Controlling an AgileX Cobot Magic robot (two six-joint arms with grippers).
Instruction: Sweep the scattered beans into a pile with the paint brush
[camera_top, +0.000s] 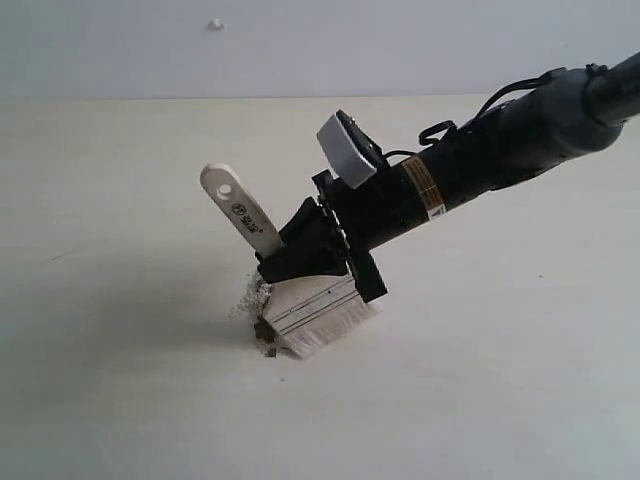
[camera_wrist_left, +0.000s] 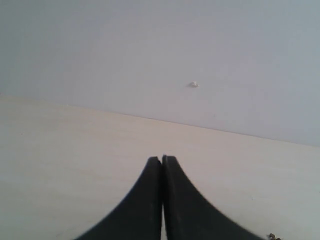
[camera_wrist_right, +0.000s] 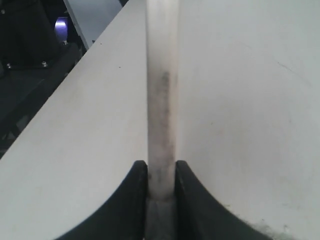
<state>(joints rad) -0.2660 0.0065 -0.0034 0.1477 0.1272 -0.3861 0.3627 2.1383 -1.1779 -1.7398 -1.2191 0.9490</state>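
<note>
Tilted pale-handled paint brush (camera_top: 310, 300), white bristles down against clustered beans (camera_top: 263, 334)

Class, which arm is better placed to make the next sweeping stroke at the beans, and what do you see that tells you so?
Right. The right tool is shut on the paint brush, whose bristles rest on the table beside the beans. The left tool is shut on nothing.
</note>
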